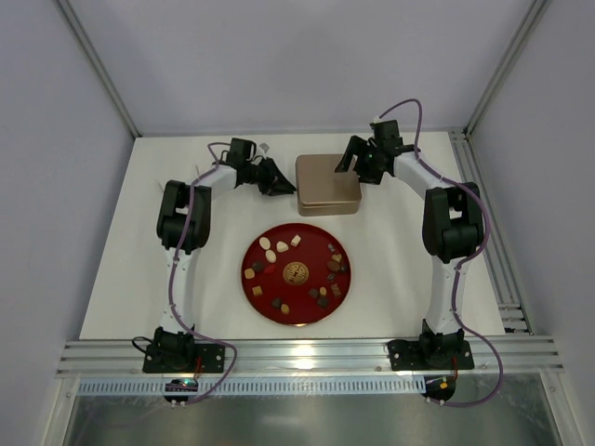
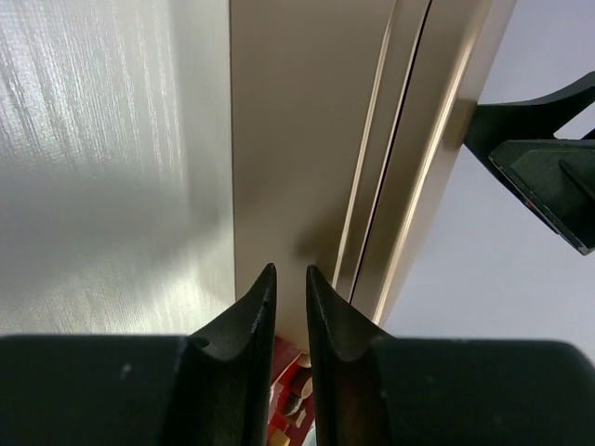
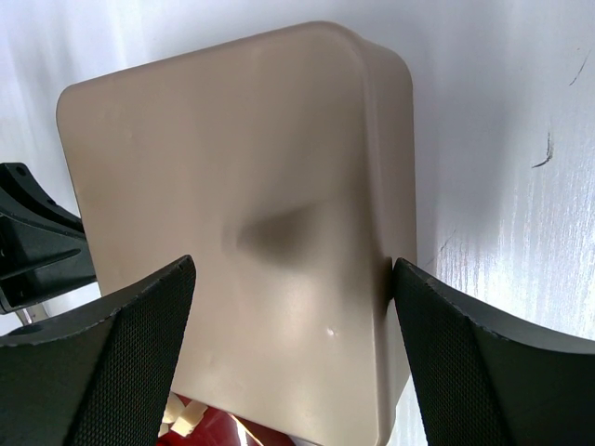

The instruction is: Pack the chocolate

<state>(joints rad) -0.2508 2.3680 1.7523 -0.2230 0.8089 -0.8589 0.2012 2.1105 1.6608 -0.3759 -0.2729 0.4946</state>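
The chocolate (image 1: 281,247), several small brown, tan and cream pieces, lies spread on a round red plate (image 1: 346,290) at mid-table. A closed tan-gold tin (image 1: 327,183) sits just behind the plate. My left gripper (image 1: 281,179) points at the tin's left side (image 2: 297,139). Its fingers (image 2: 289,279) are almost together and hold nothing. My right gripper (image 1: 356,160) is open wide over the tin's far right part. In the right wrist view the gripper (image 3: 294,263) straddles the lid (image 3: 251,167), and its right finger (image 3: 437,316) is against the tin's side.
White tabletop (image 1: 139,269) with grey walls on three sides. An aluminium rail (image 1: 307,353) runs along the near edge by the arm bases. The other gripper shows in each wrist view: the right one (image 2: 548,158), the left one (image 3: 28,242).
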